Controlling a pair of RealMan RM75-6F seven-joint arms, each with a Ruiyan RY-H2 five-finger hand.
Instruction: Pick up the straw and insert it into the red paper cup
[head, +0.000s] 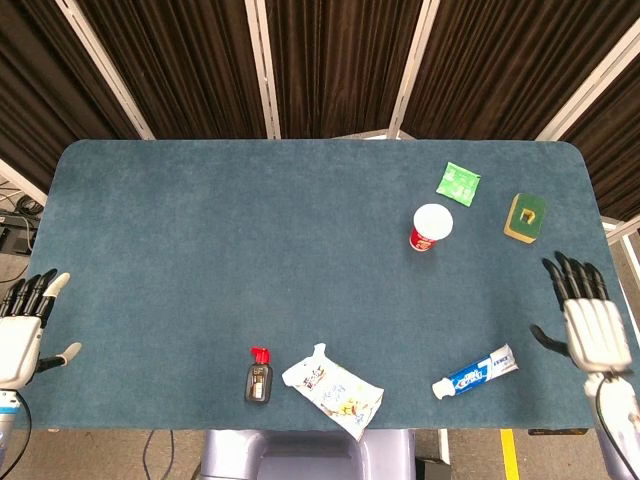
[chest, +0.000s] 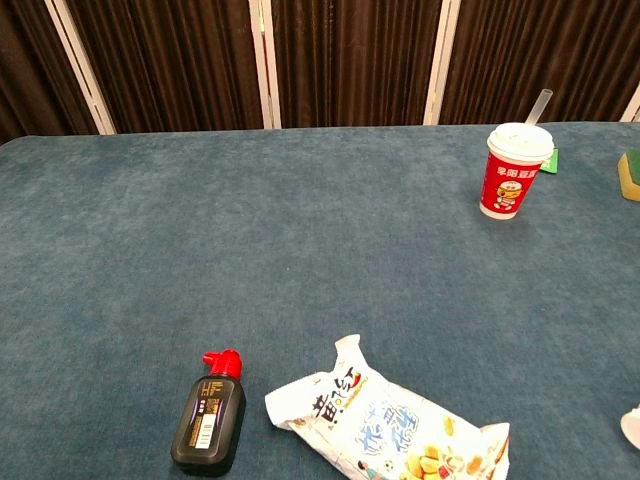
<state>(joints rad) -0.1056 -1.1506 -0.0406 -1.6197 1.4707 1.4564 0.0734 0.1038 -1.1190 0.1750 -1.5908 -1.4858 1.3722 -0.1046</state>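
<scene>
On the blue table (head: 230, 250), the task appears finished: the red paper cup (chest: 510, 185) stands upright near the far right corner, and the straw (chest: 540, 104) is seen slanting up out of its lid. Both hands are released and empty, the right hand (head: 587, 320) at the table's right edge, the left hand (head: 22, 330) at its left edge, each well apart from the cup. Any remaining retreat is best made wide of the cup, so that nothing is knocked. The straw is shown only by the chest view; the hands only by the head view.
</scene>
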